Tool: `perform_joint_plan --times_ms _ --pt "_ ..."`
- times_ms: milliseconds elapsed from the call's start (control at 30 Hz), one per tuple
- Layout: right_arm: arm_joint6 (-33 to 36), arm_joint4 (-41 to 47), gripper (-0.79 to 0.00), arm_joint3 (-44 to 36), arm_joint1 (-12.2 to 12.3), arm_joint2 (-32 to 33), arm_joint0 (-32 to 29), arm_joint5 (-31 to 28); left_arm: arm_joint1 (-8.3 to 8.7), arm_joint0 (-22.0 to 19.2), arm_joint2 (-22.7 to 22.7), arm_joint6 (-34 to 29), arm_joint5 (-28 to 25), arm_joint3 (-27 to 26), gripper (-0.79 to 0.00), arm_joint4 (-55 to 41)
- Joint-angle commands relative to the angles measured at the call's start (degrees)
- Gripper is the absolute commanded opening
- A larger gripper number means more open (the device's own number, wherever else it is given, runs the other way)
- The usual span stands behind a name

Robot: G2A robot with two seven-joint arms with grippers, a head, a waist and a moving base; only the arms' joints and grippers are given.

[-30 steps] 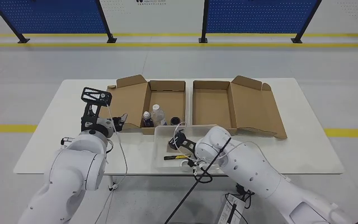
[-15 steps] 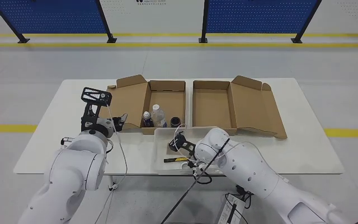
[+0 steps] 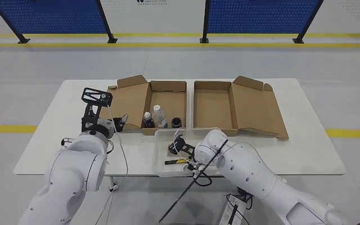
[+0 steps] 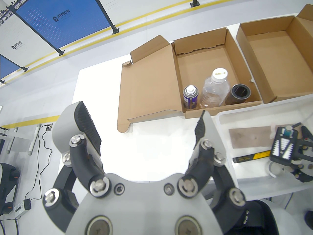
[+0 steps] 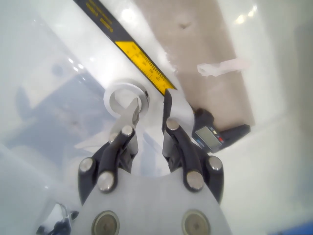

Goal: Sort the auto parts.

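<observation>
On the desk [image 3: 315, 152], 2 cardboard boxes [image 3: 169, 102] sit beyond a white bin [image 3: 159, 147]. The left hand [image 4: 141, 111] hovers left of the bin, fingers wide apart. The right hand [image 5: 150, 103], inside the bin, straddles the white ring [image 5: 107, 97] beside the caliper [image 5: 137, 52], fingers narrowly apart.

Part of caliper [image 5: 143, 62] behind right hand [image 5: 151, 101]

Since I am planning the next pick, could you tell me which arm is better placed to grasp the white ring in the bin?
Likely right: the right gripper is in the bin, fingers straddling the wall of the white ring; the left gripper hangs open over the table, outside the bin.
</observation>
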Motion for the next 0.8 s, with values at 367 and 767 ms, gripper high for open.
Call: perform_joint_plan --times_ms 367,767 --pt "0.0 -0.95 -0.517 2.04 0.44 2.59 -0.55 0.28 0.0 0.0 0.0 0.0 0.0 0.0 0.0 0.0" --pt "-0.05 -1.25 -0.536 1.38 -0.34 1.24 -0.77 -1.04 0.0 0.0 0.0 0.0 0.0 0.0 0.0 0.0"
